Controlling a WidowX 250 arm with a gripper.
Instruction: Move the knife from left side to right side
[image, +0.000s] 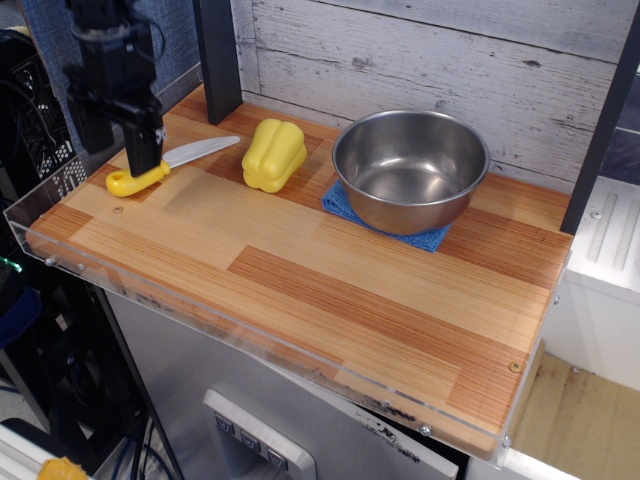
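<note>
The knife (190, 155) lies flat at the far left of the wooden table, its white blade pointing right and back, its yellow handle (128, 182) toward the left edge. My black gripper (120, 148) hangs open just above the handle. One finger (142, 145) stands in front of the knife and hides part of the handle near the blade. The other finger (92, 125) is off to the left. Nothing is held.
A yellow toy bell pepper (272, 154) sits right of the knife. A steel bowl (410, 168) rests on a blue cloth (345, 205) at the back middle. A black post (217, 55) stands behind the knife. A clear rim (30, 215) edges the table (330, 290).
</note>
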